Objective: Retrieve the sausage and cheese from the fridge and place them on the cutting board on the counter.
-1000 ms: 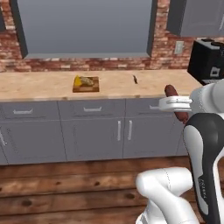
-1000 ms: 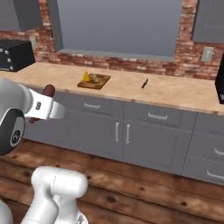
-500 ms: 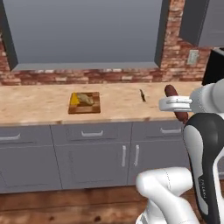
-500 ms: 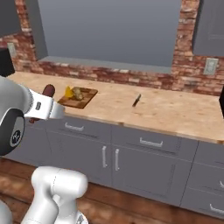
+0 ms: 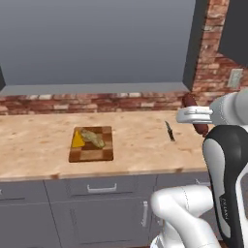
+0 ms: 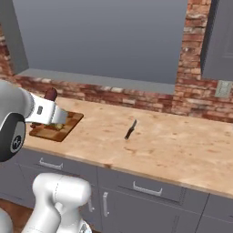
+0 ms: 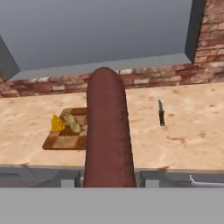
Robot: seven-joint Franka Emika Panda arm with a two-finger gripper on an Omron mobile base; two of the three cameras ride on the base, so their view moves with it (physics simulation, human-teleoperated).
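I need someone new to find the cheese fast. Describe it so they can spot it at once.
On the long tan counter below the grey window sits a small checkered cutting board. The cheese is at the board's left edge, beside a pale olive-tan lump. It alone is a bright yellow wedge.

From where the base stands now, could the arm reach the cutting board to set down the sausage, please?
Probably yes. The claw holds the sausage above the counter, and no obstacle stands between it and the cutting board. The knife lies off to the side.
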